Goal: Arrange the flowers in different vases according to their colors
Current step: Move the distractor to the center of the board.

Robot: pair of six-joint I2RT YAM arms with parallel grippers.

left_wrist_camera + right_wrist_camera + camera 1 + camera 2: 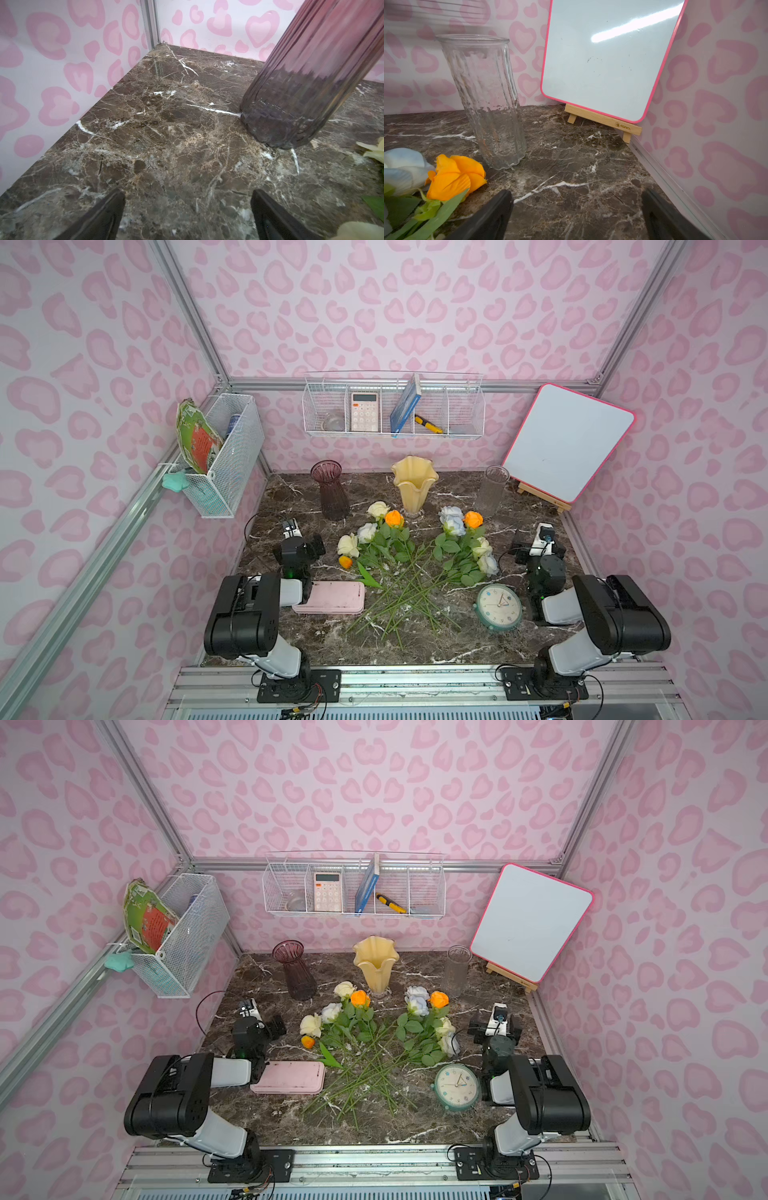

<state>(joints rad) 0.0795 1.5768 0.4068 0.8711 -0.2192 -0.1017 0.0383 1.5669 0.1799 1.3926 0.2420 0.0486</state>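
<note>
Purple, yellow, clear: finding the three vases standing upright in a row along the back of the marble table [457,639], with the ribbed purple vase [332,493] toward the robot's left, the wavy-rimmed yellow vase [414,485] in the middle and the clear vase [492,491] toward the right. Seeing the flowers [409,556] lying flat mid-table in front of the vases in two fans, blooms pointing toward the vases, green stems crossing nearer the front edge. Spotting a small orange bud [345,561] lying at the left fan's outer side. Noting a pink case [330,597] and a round clock [498,608] flanking the stem ends. Finding the left gripper [188,195] hanging low over bare marble near the purple vase's base, jaws spread wide and gripping nothing. Finding the right gripper [576,193] likewise gaping wide and empty, facing the clear vase, with an orange rose [454,178] just to one side.
</note>
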